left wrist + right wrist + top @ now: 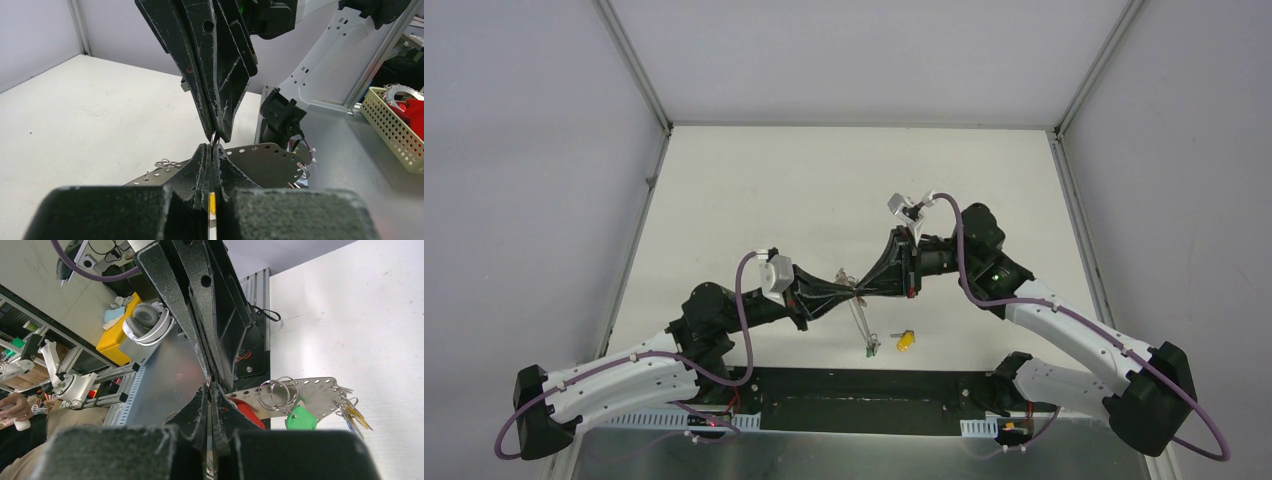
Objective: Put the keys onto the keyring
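My left gripper point(856, 292) and right gripper point(866, 288) meet tip to tip above the table's near middle, both shut. A small wire ring point(213, 138) is pinched where the tips meet. Below it hangs the keyring point(260, 159), a grey perforated metal band, edge-on in the top view point(864, 325). In the right wrist view the band point(320, 389) carries split rings point(276, 392), a green key point(300, 418), a red key point(248, 413) and yellowish keys point(357, 414). One yellow key point(905, 340) lies loose on the table. A yellow sliver point(212, 202) shows between my left fingers.
The black mounting strip point(854, 385) runs along the near edge between the arm bases. Off the table to the right stands a cream basket point(395, 131) with red items. White walls close the table's left, far and right sides.
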